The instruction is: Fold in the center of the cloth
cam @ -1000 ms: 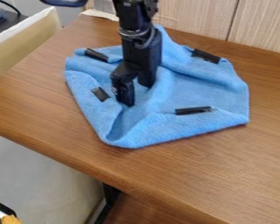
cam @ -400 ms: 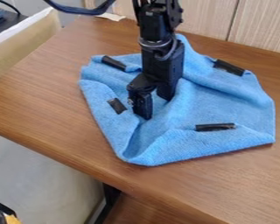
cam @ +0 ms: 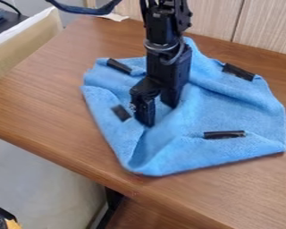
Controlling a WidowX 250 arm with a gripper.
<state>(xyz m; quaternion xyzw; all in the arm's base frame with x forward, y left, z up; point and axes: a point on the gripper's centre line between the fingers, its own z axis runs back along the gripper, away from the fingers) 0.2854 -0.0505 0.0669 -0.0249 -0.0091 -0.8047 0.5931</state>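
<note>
Between the tabletop's (cam: 44, 103) back and front edges lies the rumpled blue cloth (cam: 238, 109): two black strips (cam: 121, 113) leftward, then the open gripper (cam: 160, 115) reaching down onto it, then two more strips (cam: 224, 134).

You have one blue cloth (cam: 229, 107) in the middle of the frame, with four black strips (cam: 224, 134) on it, two toward its upper edge and two lower down. Over it you have one black arm (cam: 163, 24) with one gripper (cam: 158, 115). Beneath them, you have one wooden table (cam: 44, 98).
</note>
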